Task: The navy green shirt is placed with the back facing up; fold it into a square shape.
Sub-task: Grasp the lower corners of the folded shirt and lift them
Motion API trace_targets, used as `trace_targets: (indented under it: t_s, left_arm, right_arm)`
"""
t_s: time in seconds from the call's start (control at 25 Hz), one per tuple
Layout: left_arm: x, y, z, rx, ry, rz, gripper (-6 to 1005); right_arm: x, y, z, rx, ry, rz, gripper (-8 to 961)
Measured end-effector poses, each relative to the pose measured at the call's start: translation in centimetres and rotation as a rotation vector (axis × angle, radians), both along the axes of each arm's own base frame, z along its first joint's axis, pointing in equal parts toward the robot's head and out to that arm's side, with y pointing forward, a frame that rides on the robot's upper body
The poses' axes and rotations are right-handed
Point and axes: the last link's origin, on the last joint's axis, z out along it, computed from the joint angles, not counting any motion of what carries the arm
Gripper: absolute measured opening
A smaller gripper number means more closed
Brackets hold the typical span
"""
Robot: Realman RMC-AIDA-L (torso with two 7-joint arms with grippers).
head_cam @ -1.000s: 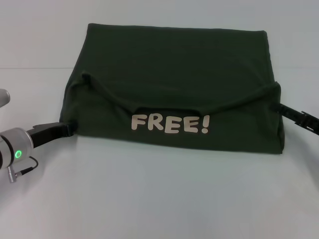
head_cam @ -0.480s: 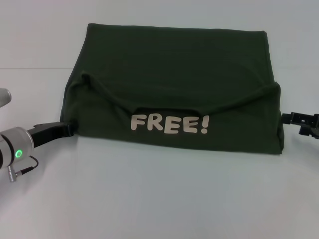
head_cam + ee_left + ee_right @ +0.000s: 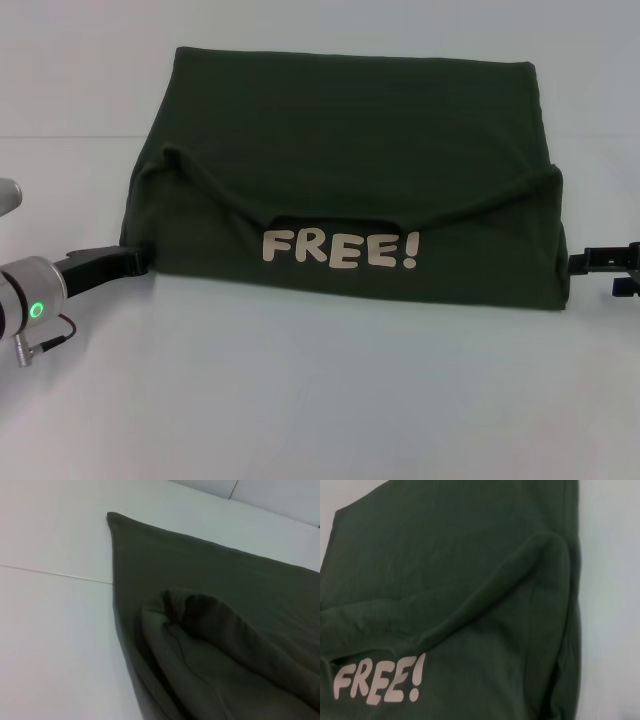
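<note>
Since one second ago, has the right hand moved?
Yes. The right hand has drawn back from the navy green shirt, outward off its right edge; the shirt itself lies unchanged.

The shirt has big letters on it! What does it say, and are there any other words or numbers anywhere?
"FREE!" in cream block letters, on the folded-over front flap of the navy green shirt, nearest the robot; it also reads in the right wrist view.
No other word, number, label or sign shows anywhere in these views.
</note>
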Motion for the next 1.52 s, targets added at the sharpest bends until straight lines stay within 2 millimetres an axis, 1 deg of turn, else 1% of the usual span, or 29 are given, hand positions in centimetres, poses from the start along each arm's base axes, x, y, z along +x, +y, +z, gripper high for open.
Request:
trace_targets:
  t_s: [0.16, 0.52, 0.72, 1.12, 1.52]
  left_arm:
    - [-0.2, -0.1, 0.0, 0.000, 0.001, 0.003, 81]
    - [-0.1, -0.2, -0.1, -0.004, 0.001, 0.000, 81]
    - [0.0, 0.0, 0.0, -0.005, -0.002, -0.003, 82]
    - [0.2, 0.0, -0.1, -0.007, -0.008, -0.004, 82]
    - [0.3, 0.0, -0.2, -0.011, -0.008, -0.007, 82]
  right_arm:
    - [-0.5, 0.5, -0.2, -0.023, -0.018, 0.002, 940]
    - [-2.1, 1.6, -1.4, -0.059, -0.016, 0.035, 940]
    - [-2.6, 1.8, -2.4, -0.070, -0.012, 0.049, 942]
    - [-2.9, 2.1, -4.0, -0.082, -0.035, 0.058, 941]
    - [-3.3, 2.5, -4.9, -0.074, -0.045, 0.071, 931]
